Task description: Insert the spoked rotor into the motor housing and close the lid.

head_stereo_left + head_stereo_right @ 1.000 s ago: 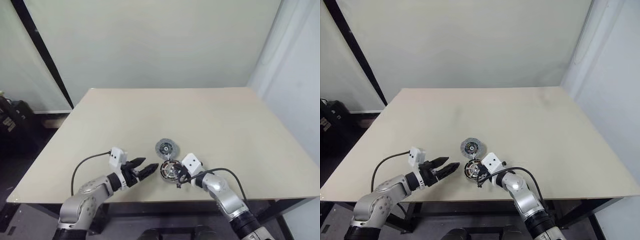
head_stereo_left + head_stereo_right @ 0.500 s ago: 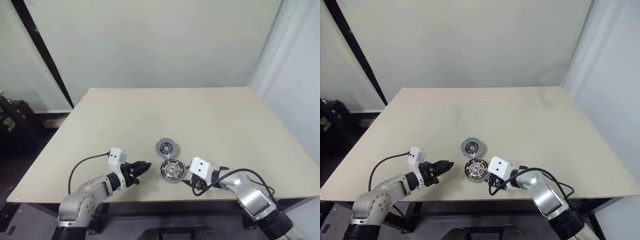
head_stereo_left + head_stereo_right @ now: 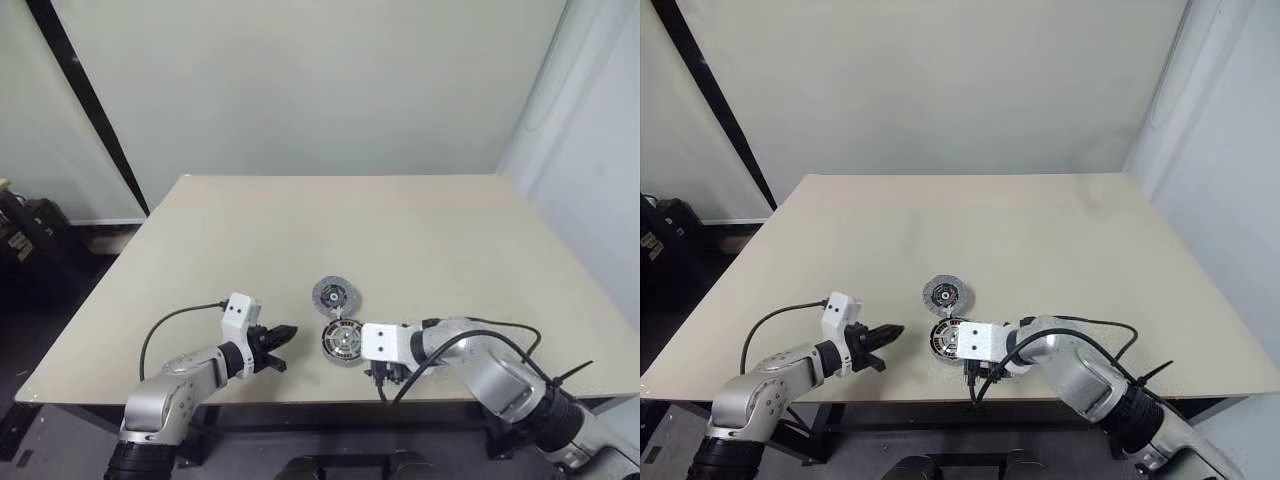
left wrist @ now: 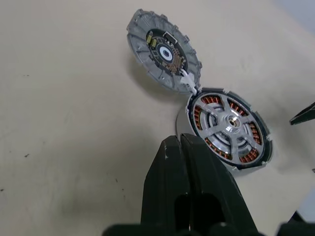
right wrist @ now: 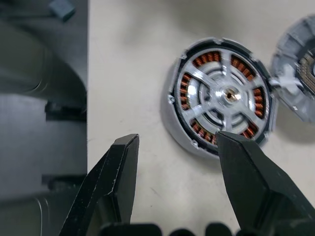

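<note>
On the left side of the pale beige tabletop (image 3: 420,230), close to its near edge, the left gripper (image 3: 284,340) lies low over the surface with its two black fingers (image 4: 184,169) pressed flat together and nothing between them; its tip points toward the parts in the middle and stops short of them, with bare table in between. Just to the right of that tip sits the motor housing (image 3: 343,342), a small round metal disc with copper-coloured windings ringed inside a grey wall. The spoked rotor (image 4: 230,123), a wheel-like piece with a dark rim, silvery spokes and a bright hub, is already seated inside the housing, the copper coils showing through the gaps between its spokes. The lid (image 3: 334,296), a flat round grey metal disc with a dark centre, lies open just beyond the housing on the far side, face up so its circuit-like inner face shows; a small white link at its rim joins it to the housing's edge, so the two discs touch there. Further right, the right gripper (image 5: 178,147) hangs above the table at the near-right side of the housing, its black fingers (image 5: 248,167) spread apart and empty, one finger overlapping the housing's rim in the right wrist view, though whether it touches cannot be told.
</note>
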`<state>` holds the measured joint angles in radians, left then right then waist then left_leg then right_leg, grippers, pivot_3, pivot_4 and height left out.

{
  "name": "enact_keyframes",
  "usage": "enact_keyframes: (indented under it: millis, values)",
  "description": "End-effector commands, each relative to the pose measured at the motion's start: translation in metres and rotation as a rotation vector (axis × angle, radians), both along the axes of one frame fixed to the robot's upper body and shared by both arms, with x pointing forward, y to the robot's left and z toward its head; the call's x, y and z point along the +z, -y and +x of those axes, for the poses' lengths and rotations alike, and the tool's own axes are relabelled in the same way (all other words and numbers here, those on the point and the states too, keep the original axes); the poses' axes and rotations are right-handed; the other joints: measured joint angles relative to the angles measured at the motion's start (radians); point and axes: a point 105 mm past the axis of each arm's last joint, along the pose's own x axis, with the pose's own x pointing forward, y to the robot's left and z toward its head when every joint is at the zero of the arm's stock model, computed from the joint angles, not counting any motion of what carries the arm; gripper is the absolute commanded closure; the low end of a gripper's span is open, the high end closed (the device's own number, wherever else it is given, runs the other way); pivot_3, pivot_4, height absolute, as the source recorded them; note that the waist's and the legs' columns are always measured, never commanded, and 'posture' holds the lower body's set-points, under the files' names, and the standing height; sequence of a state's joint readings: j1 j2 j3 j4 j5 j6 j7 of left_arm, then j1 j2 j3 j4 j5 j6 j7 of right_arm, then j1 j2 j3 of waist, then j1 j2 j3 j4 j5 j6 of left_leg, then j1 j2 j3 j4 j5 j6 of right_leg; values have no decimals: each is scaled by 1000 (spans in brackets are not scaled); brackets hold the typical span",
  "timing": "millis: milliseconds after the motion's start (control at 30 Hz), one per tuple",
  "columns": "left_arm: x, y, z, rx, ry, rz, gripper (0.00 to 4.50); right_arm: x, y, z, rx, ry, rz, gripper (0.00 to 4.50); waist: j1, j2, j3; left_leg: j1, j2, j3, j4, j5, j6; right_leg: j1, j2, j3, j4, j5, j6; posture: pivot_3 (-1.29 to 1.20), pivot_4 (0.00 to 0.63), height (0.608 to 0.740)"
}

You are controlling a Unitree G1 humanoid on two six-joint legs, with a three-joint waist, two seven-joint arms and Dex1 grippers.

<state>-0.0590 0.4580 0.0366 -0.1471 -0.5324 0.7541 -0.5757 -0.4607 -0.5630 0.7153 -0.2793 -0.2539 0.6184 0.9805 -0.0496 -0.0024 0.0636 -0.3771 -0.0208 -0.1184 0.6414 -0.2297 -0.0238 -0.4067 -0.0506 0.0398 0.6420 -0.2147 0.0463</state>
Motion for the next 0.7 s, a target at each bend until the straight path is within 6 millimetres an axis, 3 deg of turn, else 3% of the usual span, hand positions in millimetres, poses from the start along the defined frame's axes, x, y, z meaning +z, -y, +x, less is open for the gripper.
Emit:
enact_keyframes:
  millis: [33, 333, 567, 700]
  values:
    - [7, 3, 4, -22, 38, 22, 4483, 7, -6, 5, 49, 41, -37, 1803, 0, 0, 0, 0, 0, 0, 0, 0, 0, 0, 0, 0, 0, 0, 0, 0, 0, 740]
    - [-2, 5, 0, -35, 28, 49, 4483, -8, -17, 5, 100, 28, -86, 1803, 0, 0, 0, 0, 0, 0, 0, 0, 0, 0, 0, 0, 0, 0, 0, 0, 0, 740]
    - [-4, 6, -1, -32, 31, 54, 4483, -18, -15, 9, 75, 39, -92, 1803, 0, 0, 0, 0, 0, -1, 1, 0, 0, 0, 0, 0, 1, 0, 0, 0, 0, 740]
    - [-5, 4, -1, -24, 32, 61, 4500, -19, -16, 8, 61, 26, -74, 2685, 0, 0, 0, 0, 0, -1, 1, 0, 0, 0, 0, 0, 1, 0, 0, 0, 0, 740]
